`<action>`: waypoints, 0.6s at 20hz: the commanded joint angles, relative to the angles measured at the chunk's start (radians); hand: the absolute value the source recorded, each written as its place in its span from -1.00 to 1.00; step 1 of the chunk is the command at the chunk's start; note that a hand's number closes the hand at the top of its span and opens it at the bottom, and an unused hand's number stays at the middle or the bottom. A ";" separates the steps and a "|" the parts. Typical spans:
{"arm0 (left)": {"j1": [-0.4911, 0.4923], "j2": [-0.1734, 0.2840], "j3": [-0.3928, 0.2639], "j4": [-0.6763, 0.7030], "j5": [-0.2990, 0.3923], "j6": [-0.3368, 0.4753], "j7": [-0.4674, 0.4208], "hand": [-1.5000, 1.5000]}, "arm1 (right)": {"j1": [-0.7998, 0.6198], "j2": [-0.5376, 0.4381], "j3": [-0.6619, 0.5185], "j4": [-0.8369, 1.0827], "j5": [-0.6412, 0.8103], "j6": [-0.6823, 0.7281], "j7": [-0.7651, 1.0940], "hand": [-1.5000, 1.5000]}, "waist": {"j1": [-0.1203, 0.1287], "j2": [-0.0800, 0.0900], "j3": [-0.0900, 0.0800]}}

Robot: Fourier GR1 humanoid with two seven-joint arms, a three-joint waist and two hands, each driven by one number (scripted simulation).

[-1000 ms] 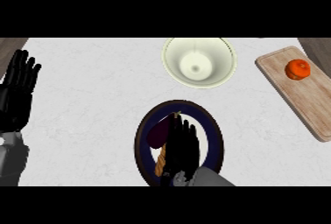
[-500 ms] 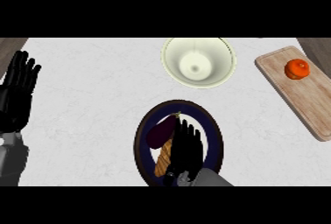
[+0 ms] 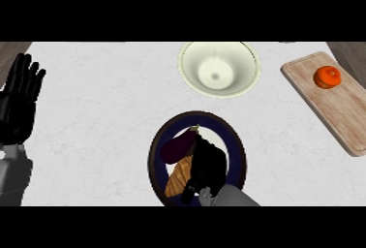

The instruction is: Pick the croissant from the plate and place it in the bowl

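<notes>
Single head view, looking steeply down on the counter (image 3: 93, 121), forearms entering from six o'clock, bowl (image 3: 218, 69) toward twelve, cutting board (image 3: 336, 114) near two o'clock

The right hand (image 3: 207, 167) is showing at the lower middle of the frame, its grey forearm coming up from the bottom edge just right of centre. It is lying palm down with the fingers pointing toward the top of the frame and bending slightly, the thumb hanging toward the lower left. Whether the fingers are closing on anything beneath cannot be told. The left hand (image 3: 18, 99) is resting at the left edge of the frame, fingers straight, spread and pointing up, its grey forearm running down to the lower left corner.
</notes>
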 commanded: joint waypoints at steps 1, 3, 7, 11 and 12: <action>-0.009 -0.035 -0.030 0.011 -0.027 0.016 -0.002 0.00 | -0.059 0.019 0.053 0.081 0.005 -0.043 0.169 1.00 | 0.008 0.011 0.002; -0.022 -0.008 0.012 0.047 -0.017 -0.004 -0.035 0.00 | -0.003 0.019 0.055 -0.021 0.058 0.016 0.177 1.00 | -0.003 0.009 0.002; -0.039 -0.004 -0.009 -0.010 -0.004 -0.011 0.006 0.00 | -0.180 -0.289 -0.115 0.054 -0.111 0.172 -0.407 1.00 | 0.040 0.047 0.006; -0.033 -0.009 -0.013 -0.022 0.003 -0.020 -0.002 0.00 | -0.233 -0.376 -0.090 0.038 -0.102 0.203 -0.553 1.00 | 0.093 0.072 0.010; -0.038 -0.009 -0.018 -0.026 0.002 -0.022 0.000 0.00 | -0.254 -0.405 -0.096 0.038 -0.110 0.212 -0.607 1.00 | 0.100 0.073 0.012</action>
